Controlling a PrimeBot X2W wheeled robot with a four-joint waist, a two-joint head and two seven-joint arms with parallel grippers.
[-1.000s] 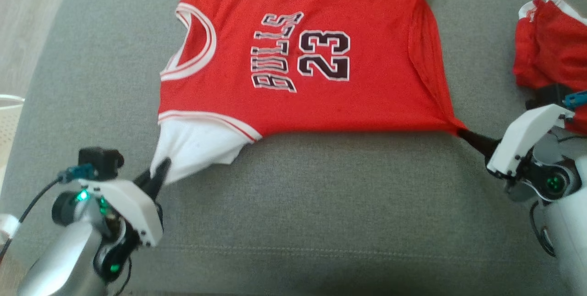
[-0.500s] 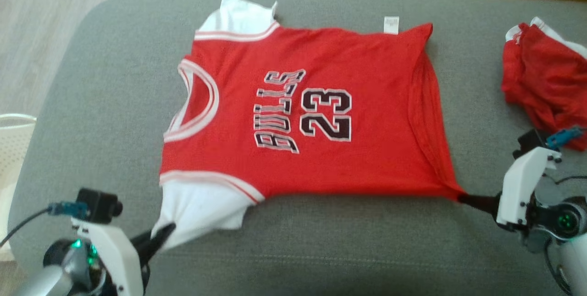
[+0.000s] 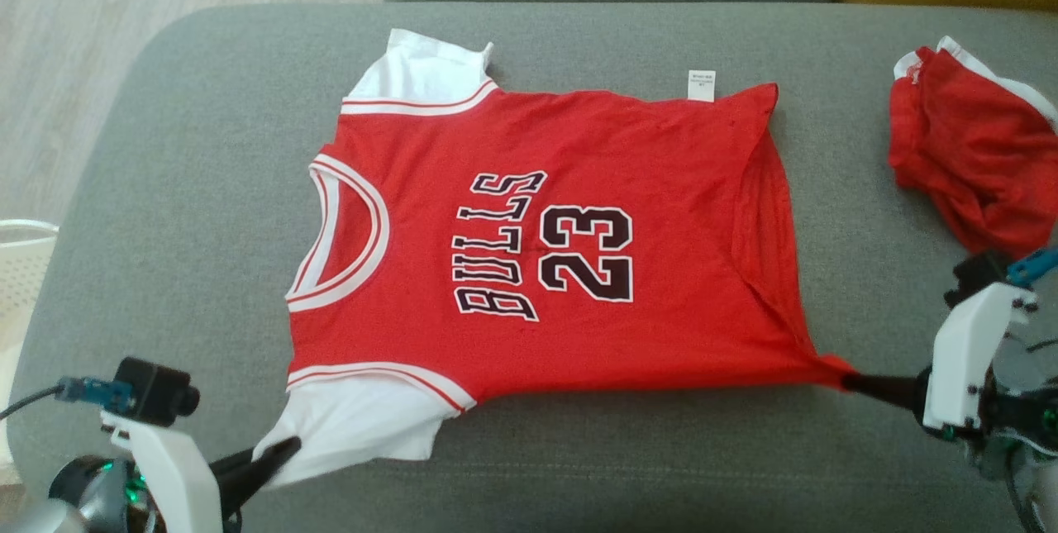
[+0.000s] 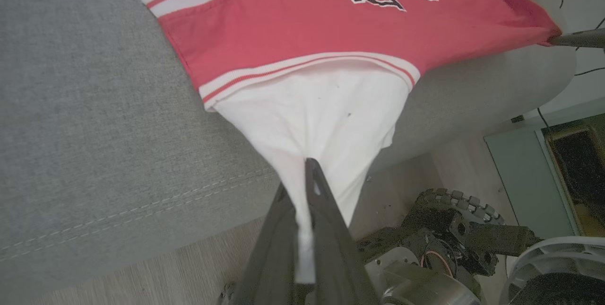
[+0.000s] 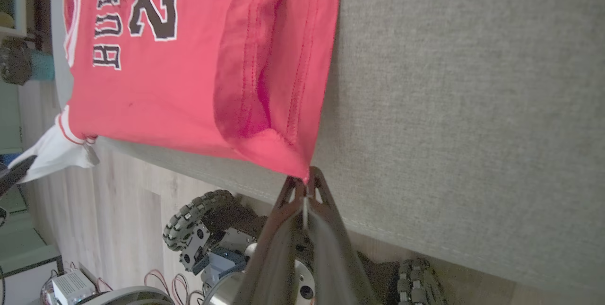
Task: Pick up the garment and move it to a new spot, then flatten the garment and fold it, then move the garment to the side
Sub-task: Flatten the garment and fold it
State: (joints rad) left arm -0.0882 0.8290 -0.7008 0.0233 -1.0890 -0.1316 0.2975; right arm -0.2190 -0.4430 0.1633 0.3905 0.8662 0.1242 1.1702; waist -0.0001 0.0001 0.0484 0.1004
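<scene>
Red basketball jersey with white sleeves (image 3: 579, 227) lay face-up mid grey sofa cushion (image 3: 190, 153). My left gripper (image 3: 285, 450) stayed pinched on the near sleeve, my right gripper (image 3: 853, 383) on the near hem corner. We'd dragged it nearer the front edge, tauter. Flattening looked nearly done.

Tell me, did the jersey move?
Yes. The jersey slid toward the robot: its tag sat above the top of the shorts, and now sits well below it in the head view.

garment (image 3: 562, 244) flat on cushion (image 3: 165, 186) | second cloth (image 3: 975, 153) on cushion, right of garment | basket (image 3: 25, 226) left, beside cushion
</scene>
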